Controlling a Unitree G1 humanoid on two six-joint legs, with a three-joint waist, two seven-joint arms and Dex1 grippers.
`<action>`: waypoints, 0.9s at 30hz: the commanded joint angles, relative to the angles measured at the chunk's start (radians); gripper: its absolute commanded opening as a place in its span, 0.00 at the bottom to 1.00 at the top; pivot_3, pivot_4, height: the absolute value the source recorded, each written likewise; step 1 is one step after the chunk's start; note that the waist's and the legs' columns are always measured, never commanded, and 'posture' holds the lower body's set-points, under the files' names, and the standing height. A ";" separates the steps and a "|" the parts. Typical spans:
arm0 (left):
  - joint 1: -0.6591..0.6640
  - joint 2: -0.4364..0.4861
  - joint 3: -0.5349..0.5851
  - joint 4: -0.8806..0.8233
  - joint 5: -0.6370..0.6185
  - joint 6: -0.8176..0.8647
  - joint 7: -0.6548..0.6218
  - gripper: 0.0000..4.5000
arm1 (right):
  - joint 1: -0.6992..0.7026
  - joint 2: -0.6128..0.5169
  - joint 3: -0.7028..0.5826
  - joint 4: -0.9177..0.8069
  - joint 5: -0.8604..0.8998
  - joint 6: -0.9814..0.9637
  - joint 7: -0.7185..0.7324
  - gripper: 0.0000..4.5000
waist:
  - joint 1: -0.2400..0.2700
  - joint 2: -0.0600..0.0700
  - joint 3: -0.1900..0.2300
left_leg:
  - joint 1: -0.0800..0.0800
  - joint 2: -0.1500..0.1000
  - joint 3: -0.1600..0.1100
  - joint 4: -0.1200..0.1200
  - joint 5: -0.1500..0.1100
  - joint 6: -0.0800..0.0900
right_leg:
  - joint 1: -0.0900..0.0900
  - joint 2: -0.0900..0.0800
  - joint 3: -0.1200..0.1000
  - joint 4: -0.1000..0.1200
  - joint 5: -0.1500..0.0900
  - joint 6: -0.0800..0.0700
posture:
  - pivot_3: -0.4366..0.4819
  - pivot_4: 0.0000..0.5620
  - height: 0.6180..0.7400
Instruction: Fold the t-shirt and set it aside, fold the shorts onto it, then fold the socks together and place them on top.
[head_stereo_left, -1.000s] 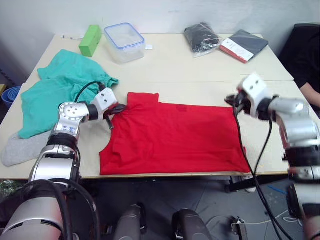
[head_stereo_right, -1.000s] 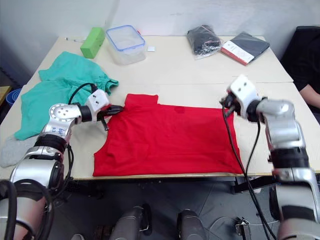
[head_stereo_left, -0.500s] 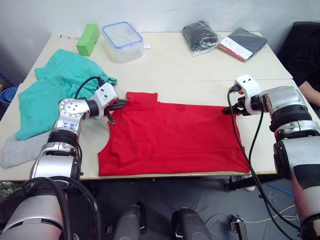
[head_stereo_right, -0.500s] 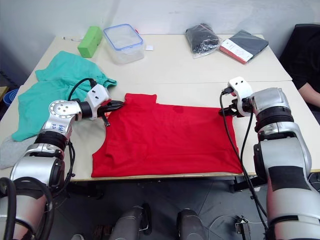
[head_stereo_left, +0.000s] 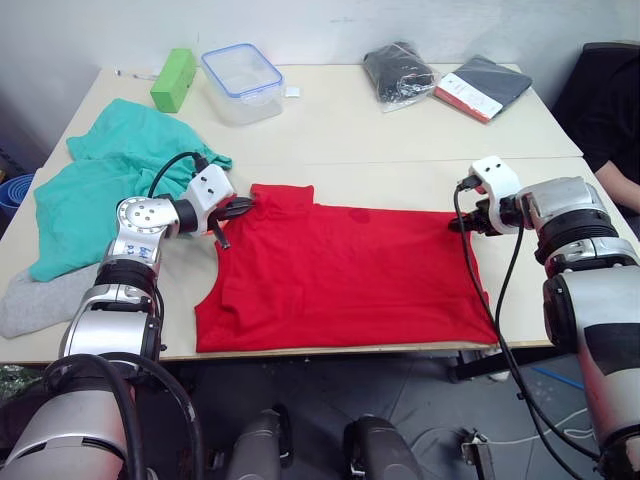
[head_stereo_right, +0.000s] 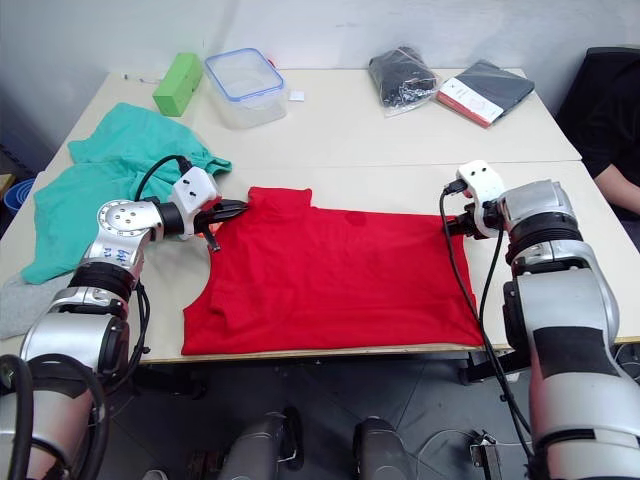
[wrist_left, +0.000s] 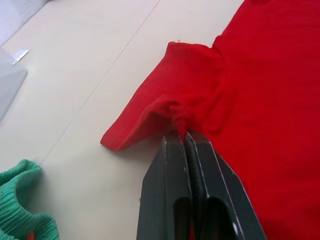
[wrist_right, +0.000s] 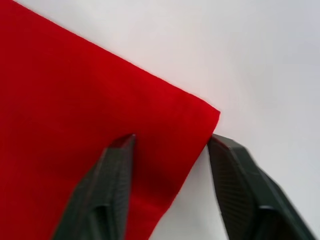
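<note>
One red t-shirt — flat, sleeve bunched.

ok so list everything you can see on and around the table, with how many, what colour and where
t-shirt: one, red, spread flat at the table's near middle
shorts: one pair, teal-green, crumpled on the table's left side
socks: light grey, count unclear, at the near left edge below the shorts
block: one, green, far left
food box: one, clear with blue rim, beside the block
bag: one, black, far right of middle
book: one, dark with a red and white edge, far right
table: one, pale beige
person: dark clothing, at the right edge
left gripper: fingers shut on the t-shirt's left sleeve area
right gripper: fingers open astride the t-shirt's far right corner
</note>
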 joint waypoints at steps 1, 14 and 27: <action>-0.009 0.012 0.020 -0.021 -0.025 -0.001 0.004 0.00 | -0.027 -0.007 -0.029 0.010 0.005 0.015 -0.022 0.15 | 0.000 0.000 0.000 | 0.000 0.000 0.000 0.000 0.000 0.000 | 0.000 0.000 0.000 0.000 0.000 0.000 | 0.48 0.27 1.00; 0.026 0.035 0.007 -0.055 -0.007 -0.062 0.011 0.00 | 0.145 -0.089 -0.099 -0.287 0.072 -0.249 0.127 0.01 | 0.000 0.000 0.000 | 0.000 0.000 0.000 0.000 0.000 0.000 | 0.000 0.000 0.000 0.000 0.000 0.000 | 0.48 0.27 1.00; 0.257 0.183 -0.058 -0.184 0.206 -0.492 0.394 0.00 | 0.952 -0.357 -0.158 -0.890 -0.104 -1.155 -0.099 0.01 | 0.018 0.000 0.000 | 0.006 0.000 0.001 0.002 -0.001 0.002 | 0.006 -0.003 -0.005 -0.002 0.000 0.000 | 0.48 0.27 1.00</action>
